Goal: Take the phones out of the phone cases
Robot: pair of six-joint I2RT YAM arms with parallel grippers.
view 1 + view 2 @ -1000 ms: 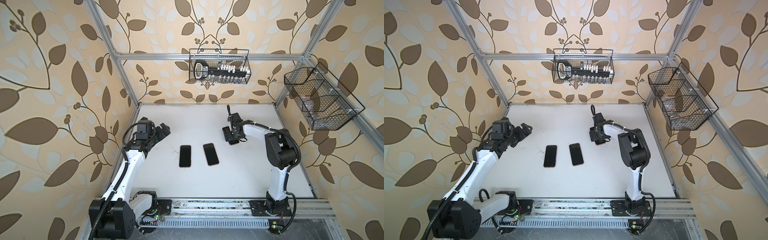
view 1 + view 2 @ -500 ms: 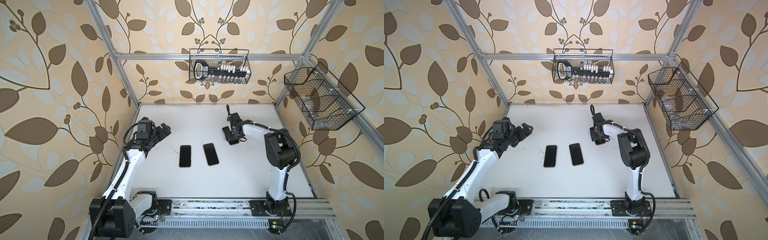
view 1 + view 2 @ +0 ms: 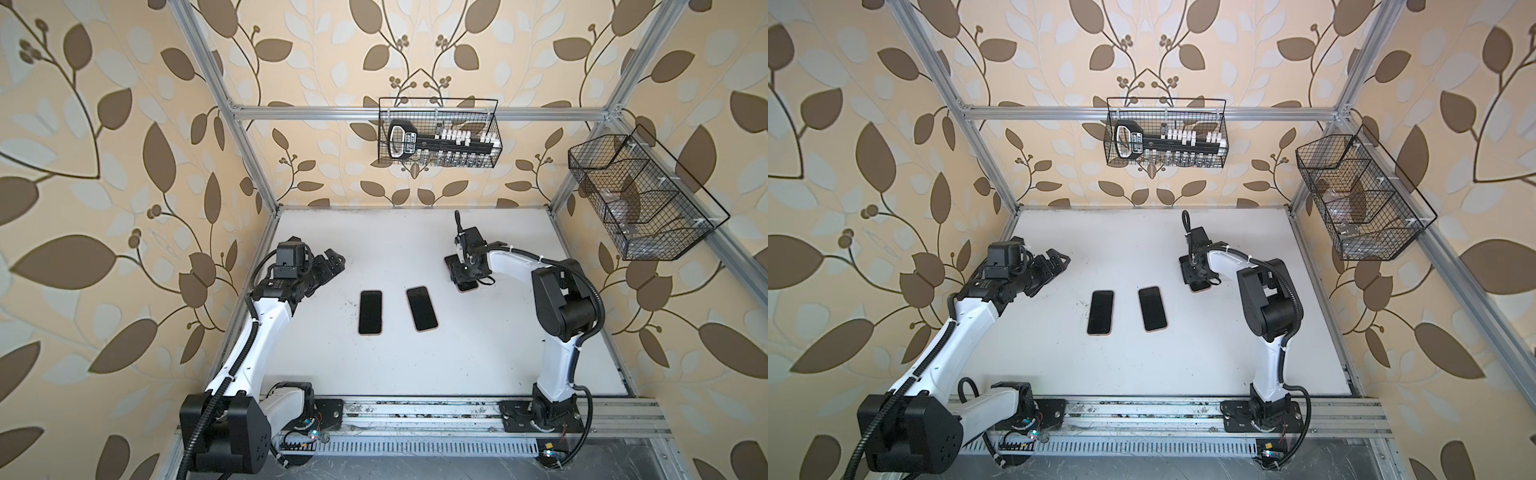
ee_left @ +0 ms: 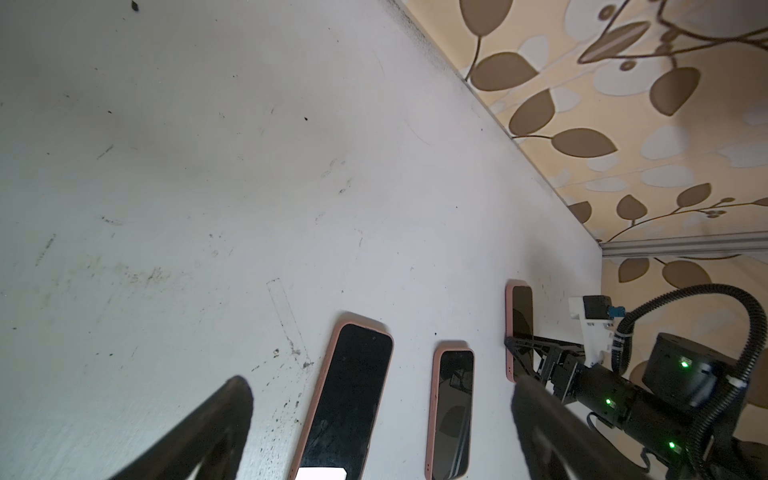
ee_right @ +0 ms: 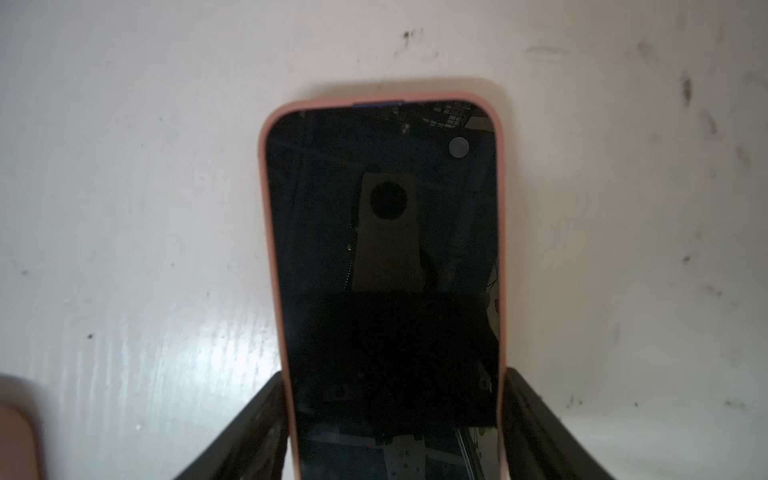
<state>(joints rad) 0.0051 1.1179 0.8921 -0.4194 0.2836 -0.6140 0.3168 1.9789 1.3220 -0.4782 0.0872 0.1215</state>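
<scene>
Right fingers (image 5: pixel 253 432) have closed onto both long edges of the phone (image 5: pixel 382 249); left fingers (image 4: pixel 216 424) gape, empty.

A wire basket (image 3: pixel 440 160) hangs on the back rail (image 3: pixel 311 113), a divided basket (image 3: pixel 665 245) on the right wall.

Glossy glass phone (image 5: pixel 382 249), matt case (image 5: pixel 266 208), smooth scuffed table (image 5: pixel 124 166).

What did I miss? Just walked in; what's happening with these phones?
The right gripper grips the sides of a phone in a pink case, lying flat on the table; the phone is not yet out. The left gripper hangs open, holding nothing. Two more cased phones lie mid-table.
</scene>
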